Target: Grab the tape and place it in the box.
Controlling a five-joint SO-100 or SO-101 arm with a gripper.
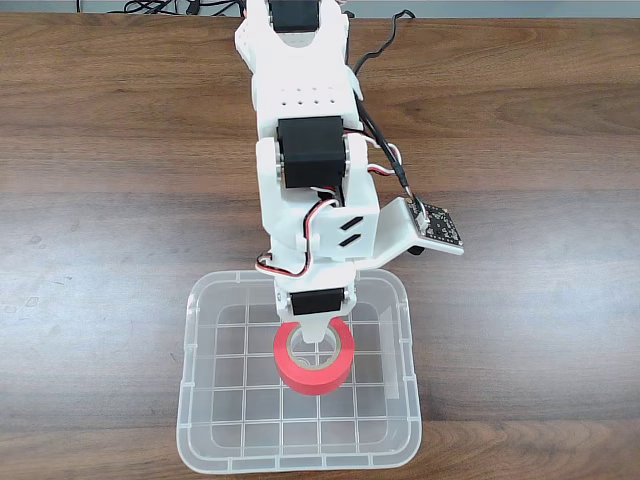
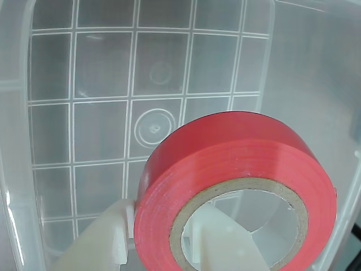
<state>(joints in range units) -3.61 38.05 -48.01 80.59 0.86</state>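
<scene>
The red-orange tape [image 1: 300,373] with its beige core sits inside the outline of the clear box [image 1: 191,395], near the box's middle. My white gripper [image 1: 317,345] reaches down into the box and is shut on the tape. In the wrist view, one finger [image 2: 104,240] presses the roll's outside and the other finger [image 2: 223,245] stands inside the core. The tape [image 2: 225,152] is tilted over the box's gridded bottom [image 2: 101,73]. I cannot tell whether the roll touches the bottom.
The box stands at the near edge of a brown wooden table [image 1: 100,200]. The white arm [image 1: 305,150] stretches from the far side, with a small camera board [image 1: 438,226] jutting to the right in the top view. Cables [image 1: 380,50] trail at the back.
</scene>
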